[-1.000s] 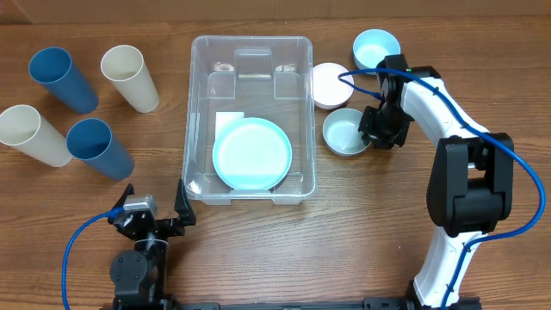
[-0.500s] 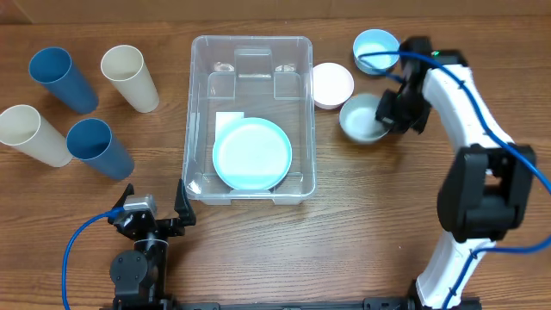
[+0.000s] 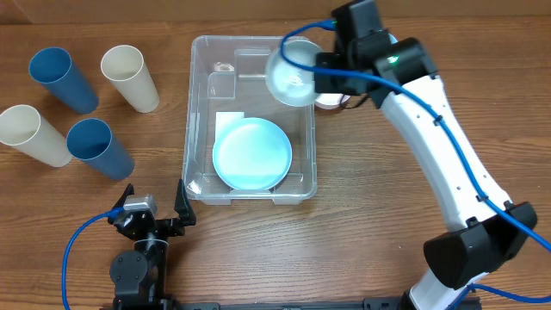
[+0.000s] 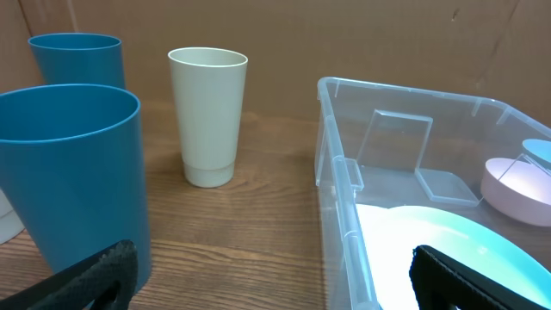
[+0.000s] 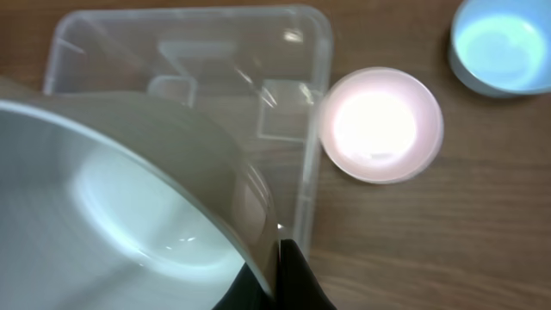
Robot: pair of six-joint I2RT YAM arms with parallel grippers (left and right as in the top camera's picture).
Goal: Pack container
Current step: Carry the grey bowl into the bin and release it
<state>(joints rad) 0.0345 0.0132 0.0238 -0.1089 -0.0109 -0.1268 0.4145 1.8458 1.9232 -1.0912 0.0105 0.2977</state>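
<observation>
The clear plastic container stands at the table's middle with a light blue plate inside; it also shows in the left wrist view and the right wrist view. My right gripper is shut on the rim of a pale grey bowl and holds it above the container's far right corner. In the right wrist view the bowl fills the left side, with my finger pinching its rim. My left gripper is open and empty near the front edge, left of the container.
A white bowl and a light blue bowl sit right of the container, partly hidden by the arm. Two blue cups and two cream cups stand at the left.
My right gripper lifted the grey bowl off the table and carried it left and up, from right of the container to above its far right corner. The left arm has not moved.
</observation>
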